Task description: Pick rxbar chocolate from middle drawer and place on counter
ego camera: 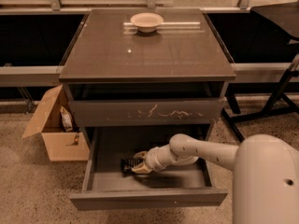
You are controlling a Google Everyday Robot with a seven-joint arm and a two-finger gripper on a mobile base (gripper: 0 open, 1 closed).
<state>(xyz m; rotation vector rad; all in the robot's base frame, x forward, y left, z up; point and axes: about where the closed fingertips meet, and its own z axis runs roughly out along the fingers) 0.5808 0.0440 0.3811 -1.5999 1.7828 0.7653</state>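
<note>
The middle drawer [149, 199] is pulled open below the scratched drawer front. The rxbar chocolate [127, 164] is a small black bar at the left-centre of the drawer. My gripper [138, 163] reaches in from the right and is shut on the bar's right end, holding it just above the drawer floor. The counter [149, 50] is the glossy dark slab on top of the cabinet.
A pale bowl [146, 20] stands at the back of the counter. An open cardboard box [55, 127] sits on the speckled floor left of the cabinet. My arm's pale body [266, 181] fills the lower right. A dark stand's legs [275, 101] are at the right.
</note>
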